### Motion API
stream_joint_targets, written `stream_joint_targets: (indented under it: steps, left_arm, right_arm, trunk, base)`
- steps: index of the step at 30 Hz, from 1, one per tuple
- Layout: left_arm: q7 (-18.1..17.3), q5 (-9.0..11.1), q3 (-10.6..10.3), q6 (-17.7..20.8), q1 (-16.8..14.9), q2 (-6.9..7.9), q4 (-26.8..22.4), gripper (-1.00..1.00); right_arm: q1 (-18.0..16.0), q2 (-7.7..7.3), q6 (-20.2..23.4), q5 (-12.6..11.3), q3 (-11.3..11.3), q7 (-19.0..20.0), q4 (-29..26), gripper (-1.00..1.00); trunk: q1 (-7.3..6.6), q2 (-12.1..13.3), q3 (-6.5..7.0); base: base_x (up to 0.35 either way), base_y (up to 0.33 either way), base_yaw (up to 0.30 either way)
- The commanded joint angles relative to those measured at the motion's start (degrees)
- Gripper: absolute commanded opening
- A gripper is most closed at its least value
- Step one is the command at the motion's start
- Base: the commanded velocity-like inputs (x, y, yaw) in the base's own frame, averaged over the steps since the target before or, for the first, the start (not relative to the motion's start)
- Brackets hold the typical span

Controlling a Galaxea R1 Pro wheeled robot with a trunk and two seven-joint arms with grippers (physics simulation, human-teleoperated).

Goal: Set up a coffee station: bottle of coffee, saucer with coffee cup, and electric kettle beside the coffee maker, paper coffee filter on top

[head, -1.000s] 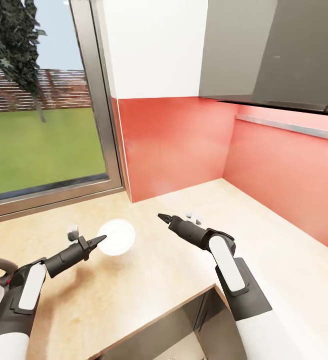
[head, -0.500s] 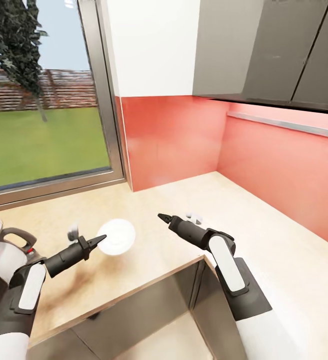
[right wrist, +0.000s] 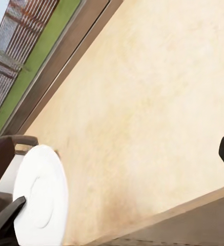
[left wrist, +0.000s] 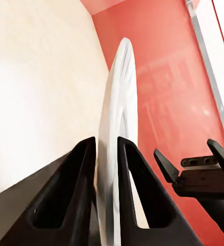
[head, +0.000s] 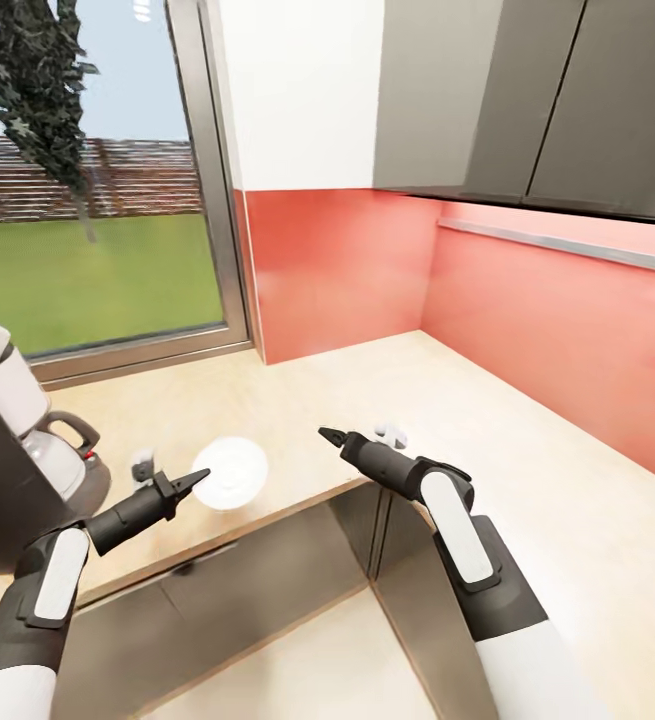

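head overlooks countertop (head: 297,400), wrists share saucer (left wrist: 117,128)

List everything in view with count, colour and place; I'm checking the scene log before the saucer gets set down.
saucer: one, white, clamped edge-on in the left gripper
coffee maker: one, grey and black, at the countertop's left end
kitchen countertop: one, beige, L-shaped along the red backsplash
window: one, grey frame, behind the counter
wall cabinets: grey, above the backsplash
left gripper: black, shut on the saucer
right gripper: black, above the counter edge
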Motion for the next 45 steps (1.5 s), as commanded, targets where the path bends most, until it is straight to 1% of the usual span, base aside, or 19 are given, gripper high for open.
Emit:
stream_joint_targets:
  steps: [1,12,16,22,26,27,29,30,31,32,33,35,36,38,39,41,42,43,45]
  left_arm:
    - [-0.3,-0.2,0.1,0.2,-0.1,0.02,0.0,-1.0]
    - [-0.3,-0.2,0.1,0.2,-0.1,0.07,0.2,-1.0]
    - [-0.3,-0.2,0.1,0.3,-0.1,0.33,0.3,-1.0]
    - [-0.3,-0.2,0.2,0.3,-0.1,0.52,0.3,-1.0]
    - [-0.3,-0.2,0.2,0.4,-0.1,0.56,0.3,-1.0]
    - [-0.3,-0.2,0.1,0.3,-0.1,0.58,0.4,-1.0]
    - [-0.4,-0.2,0.1,0.3,-0.1,0.63,0.3,-1.0]
    - [-0.4,-0.1,1.3,0.3,-0.1,0.55,0.3,-1.0]
    - [-0.4,-0.1,2.3,0.3,-0.3,0.45,0.3,-1.0]
    - [-0.3,-0.2,4.8,0.2,-0.8,0.18,0.3,-1.0]
    - [-0.2,-0.2,5.6,0.1,-0.9,0.1,0.3,-1.0]
    - [0.0,-0.3,6.7,0.1,-1.3,0.01,0.3,-1.0]
    - [0.3,-0.3,7.3,0.0,-2.1,-0.02,0.3,-1.0]
    - [1.2,-0.3,8.5,-0.8,-3.1,-0.11,0.3,-1.0]
    - [1.9,-0.3,9.0,-1.8,-3.4,-0.15,0.3,-1.0]
    - [4.2,-0.1,9.7,-5.5,-4.1,-0.23,0.3,-1.0]
    - [5.5,0.0,10.0,-7.3,-4.6,-0.55,0.3,-1.0]
    - [6.4,0.4,10.3,-8.1,-4.8,-1.06,0.3,-1.0]
    - [9.1,1.7,11.3,-9.1,-5.0,-2.83,0.3,-1.0]
  right_arm:
    - [-0.1,0.0,0.1,-0.6,0.0,-0.6,-0.1,1.0]
    - [-0.1,-0.03,0.1,-0.6,0.2,-0.4,-2.1,1.0]
    - [-0.1,-0.03,0.1,-0.6,0.3,-0.5,-4.5,1.0]
    - [-0.1,-0.03,0.1,-0.6,0.2,-0.5,-4.9,1.0]
    - [-0.1,-0.05,0.1,-0.6,0.1,-0.5,-5.1,1.0]
    - [-0.1,-0.23,0.1,-0.6,0.0,-0.5,-5.2,1.0]
    - [-0.1,-1.1,0.1,-0.6,0.0,-0.5,-5.2,1.0]
    - [-0.1,-1.53,0.2,-0.6,0.0,-0.5,-5.2,1.0]
    - [-0.1,-1.59,0.2,-0.6,-0.1,-0.6,-5.2,1.0]
    - [-0.1,-1.77,0.2,-0.6,-0.2,-0.6,-5.2,1.0]
    - [-0.1,-1.97,0.2,-0.6,-0.4,-0.7,-5.2,1.0]
    - [-0.1,-2.28,0.2,-0.6,-1.2,-0.7,-5.2,1.0]
    - [-0.1,-2.38,0.2,-0.6,-1.8,-0.7,-5.2,1.0]
    - [-0.1,-2.45,0.2,-0.6,-2.3,-0.7,-5.3,1.0]
    - [-0.1,-2.44,0.2,-0.4,-2.4,-0.7,-5.6,1.0]
    - [-0.1,-2.42,0.2,0.6,-2.5,-0.8,-6.3,1.0]
    - [-0.1,-2.39,0.2,1.5,-2.5,-0.8,-6.6,1.0]
    - [-0.1,-2.36,0.2,2.1,-2.5,-0.9,-6.6,1.0]
    - [-0.1,-2.34,0.2,3.2,-2.5,-1.1,-6.7,1.0]
  trunk:
    - [0.0,-0.1,-0.13]
    - [0.0,-0.1,-0.13]
    - [0.0,-0.1,-0.13]
    - [0.0,-0.1,-0.13]
    - [0.0,-0.1,-0.13]
    - [0.0,-0.1,-0.13]
    - [0.0,-0.1,-0.13]
    - [0.0,-0.1,-0.13]
    - [0.0,-0.1,-0.13]
    - [0.0,-0.1,-0.13]
    - [0.0,-0.1,-0.13]
    - [0.0,-0.1,-0.13]
    - [0.0,-0.1,-0.13]
    - [0.0,-0.1,-0.13]
    - [0.0,-0.1,-0.13]
    - [0.0,-0.1,-0.13]
    - [0.0,-0.1,-0.13]
    - [0.0,-0.1,-0.13]
    - [0.0,-0.1,-0.13]
  base:
    - [-0.343,-0.001,0.0]
    - [-0.343,0.0,0.0]
    - [-0.343,0.0,0.0]
    - [-0.331,0.0,0.0]
    - [-0.119,0.0,0.0]
    - [-0.013,0.0,0.0]
    - [-0.005,0.0,0.0]
    - [0.0,0.0,0.0]
    - [0.0,0.0,0.0]
    - [0.0,0.0,0.0]
    - [0.0,0.0,0.0]
    - [0.0,0.0,0.0]
    - [0.0,0.0,0.0]
    - [0.0,0.0,0.0]
    - [0.0,0.0,0.0]
    - [0.0,0.0,0.0]
    - [0.0,0.0,0.0]
    - [0.0,0.0,0.0]
    - [0.0,0.0,0.0]
